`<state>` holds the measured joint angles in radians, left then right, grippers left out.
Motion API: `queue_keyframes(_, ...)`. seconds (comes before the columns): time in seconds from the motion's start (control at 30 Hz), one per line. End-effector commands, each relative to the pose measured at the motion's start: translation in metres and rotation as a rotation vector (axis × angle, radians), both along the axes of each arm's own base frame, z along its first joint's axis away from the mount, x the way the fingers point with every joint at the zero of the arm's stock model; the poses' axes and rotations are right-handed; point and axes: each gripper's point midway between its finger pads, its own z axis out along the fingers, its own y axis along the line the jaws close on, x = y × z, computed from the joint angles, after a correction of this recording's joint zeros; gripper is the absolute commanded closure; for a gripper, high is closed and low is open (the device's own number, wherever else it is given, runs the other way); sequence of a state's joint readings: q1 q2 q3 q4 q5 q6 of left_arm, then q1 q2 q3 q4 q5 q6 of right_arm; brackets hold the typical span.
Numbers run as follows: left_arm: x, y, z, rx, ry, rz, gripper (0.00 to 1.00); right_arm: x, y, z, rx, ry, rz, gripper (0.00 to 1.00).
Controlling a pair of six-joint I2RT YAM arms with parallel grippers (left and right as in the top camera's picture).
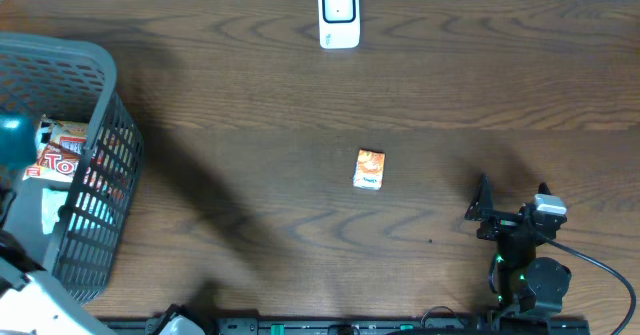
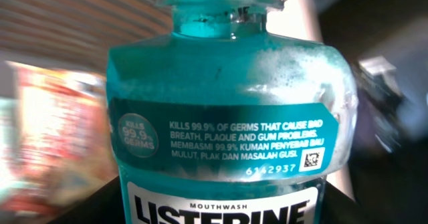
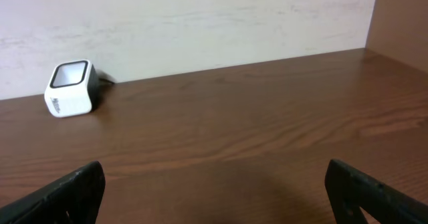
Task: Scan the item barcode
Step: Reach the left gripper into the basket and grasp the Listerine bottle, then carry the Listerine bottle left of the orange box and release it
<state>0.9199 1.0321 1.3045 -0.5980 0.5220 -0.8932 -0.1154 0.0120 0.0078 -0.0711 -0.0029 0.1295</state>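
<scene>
Left claw (image 2: 221, 207) is clamping a Listerine mouthwash bottle (image 2: 227, 103). The teal bottle is filling the left wrist view, neck pointing to the top of the frame. Dark finger edges are showing low on either side of it, so it's sitting right between the jaws. The label is reading sharp while the background is smearing. A small square code (image 2: 311, 159) is showing at the right end of the label's teal band.

Overhead is only catching the bottle as a teal blob at the far left edge, hanging over the left part of the gray mesh basket (image 1: 100, 175). A red-and-white packet (image 1: 60, 160) is lying in the basket just beside it.

The barcode scanner (image 1: 339, 15) is standing at the far edge of the wooden table (image 1: 250, 95), centre, well apart from the bottle. A small orange box (image 1: 369, 169) is lying flat mid-table.

Right claw (image 1: 512, 203) is hanging fully spread near the table's front right, gripping nothing, well apart from the bottle. Its camera is looking across bare wood toward the scanner.
</scene>
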Motion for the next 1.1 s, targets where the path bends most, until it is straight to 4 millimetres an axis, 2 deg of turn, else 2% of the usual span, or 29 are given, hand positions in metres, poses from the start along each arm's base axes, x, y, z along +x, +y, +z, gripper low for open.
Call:
queue_keyframes(0.0,0.031,-0.075,0.031,-0.014,-0.115,-0.315,0.46,0.000,0.001,-0.001,0.008,0.000,0.004,0.01)
queue_keyframes(0.07,0.042,-0.099,0.029,-0.005,-0.108,-0.407,0.46,0.000,0.001,-0.001,0.008,0.000,0.004,0.01)
queue_keyframes(0.13,0.059,-0.146,0.025,0.036,-0.087,-0.588,0.46,0.000,0.001,-0.001,0.008,0.000,0.004,0.01)
queue_keyframes(0.2,0.069,-0.178,0.018,0.068,-0.063,-0.701,0.46,0.000,0.001,-0.001,0.008,0.000,0.004,0.01)
queue_keyframes(0.27,0.084,-0.239,-0.014,0.162,0.060,-0.863,0.46,0.000,0.001,-0.001,0.008,0.000,0.004,0.01)
queue_keyframes(0.4,0.094,-0.281,-0.062,0.301,0.259,-0.927,0.46,0.000,0.001,-0.001,0.008,0.000,0.004,0.01)
queue_keyframes(0.47,0.099,-0.314,-0.100,0.396,0.401,-0.966,0.46,0.000,0.001,-0.001,0.008,0.000,0.004,0.01)
queue_keyframes(0.53,0.103,-0.340,-0.129,0.492,0.486,-1.019,0.46,0.000,0.001,-0.001,0.008,0.000,0.004,0.01)
queue_keyframes(0.57,0.105,-0.348,-0.140,0.528,0.521,-1.030,0.46,0.000,0.001,-0.001,0.008,0.000,0.004,0.01)
queue_keyframes(0.7,0.106,-0.386,-0.212,0.707,0.719,-1.130,0.46,0.000,0.001,-0.001,0.008,0.000,0.004,0.01)
queue_keyframes(0.77,0.103,-0.401,-0.240,0.734,0.777,-1.181,0.46,0.000,0.001,-0.001,0.008,0.000,0.004,0.01)
queue_keyframes(0.8,0.102,-0.411,-0.261,0.746,0.817,-1.210,0.46,0.000,0.001,-0.001,0.008,0.000,0.004,0.01)
queue_keyframes(0.9,0.104,-0.426,-0.293,0.790,0.855,-1.262,0.46,0.000,0.001,-0.001,0.008,0.000,0.004,0.01)
queue_keyframes(1.07,0.107,-0.437,-0.324,0.795,0.884,-1.286,0.46,0.000,0.001,-0.001,0.008,0.000,0.004,0.01)
